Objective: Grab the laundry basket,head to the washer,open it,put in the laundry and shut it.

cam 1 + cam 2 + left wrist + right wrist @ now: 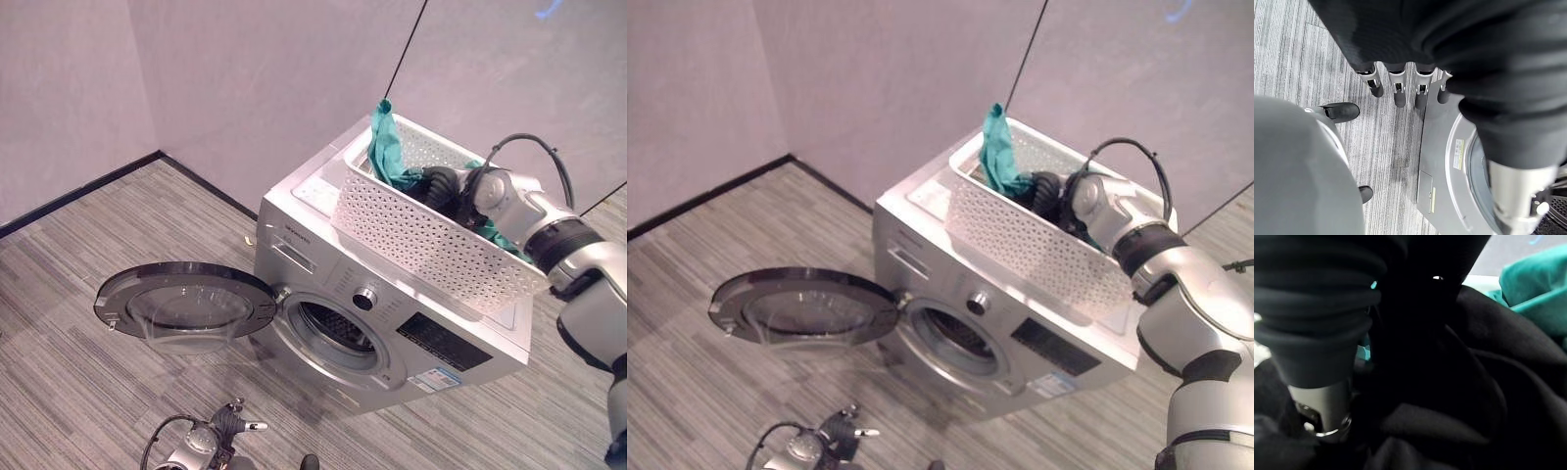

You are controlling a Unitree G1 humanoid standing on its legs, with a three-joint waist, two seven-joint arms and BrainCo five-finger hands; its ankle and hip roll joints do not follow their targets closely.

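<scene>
Right hand (1050,197) reaches into the white laundry basket (431,240) on top of the silver washing machine (392,333), buried among black cloth (1459,396) with teal cloth (387,147) draped over the rim at its 10 o'clock; whether its fingers grip anything cannot be told. Left hand (227,423) hangs low at 6 o'clock of the swung-open round door (181,302), fingers (1399,93) straight and holding nothing.

A basket (431,240) sits on the washer (392,333), laundry (390,152) inside it; the door (184,304) hangs open to the left.
</scene>
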